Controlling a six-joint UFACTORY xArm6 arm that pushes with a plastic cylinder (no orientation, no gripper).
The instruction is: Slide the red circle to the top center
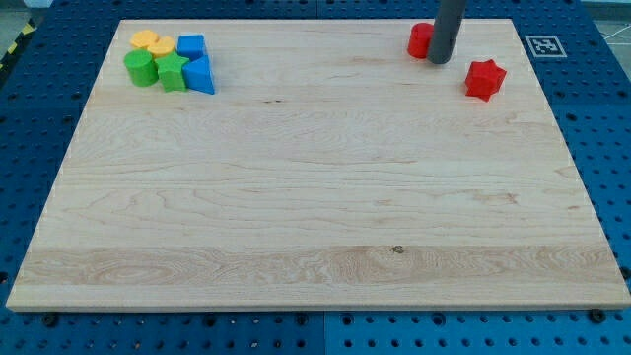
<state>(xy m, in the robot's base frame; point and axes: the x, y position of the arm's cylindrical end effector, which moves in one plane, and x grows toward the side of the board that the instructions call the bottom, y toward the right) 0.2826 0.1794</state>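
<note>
The red circular block (420, 39) sat near the top edge of the pale wooden surface (315, 217), right of centre, partly hidden behind the dark rod. My tip (440, 61) rested just beside its right flank, apparently touching, which I judged a fitting place for pushing it leftward toward top centre. There was no hand on this arm, so nothing was grasped. A red star-shaped block (485, 79) lay near, to the lower right. Yellow, green and blue blocks (172, 62) huddled together at the top left, well apart.
</note>
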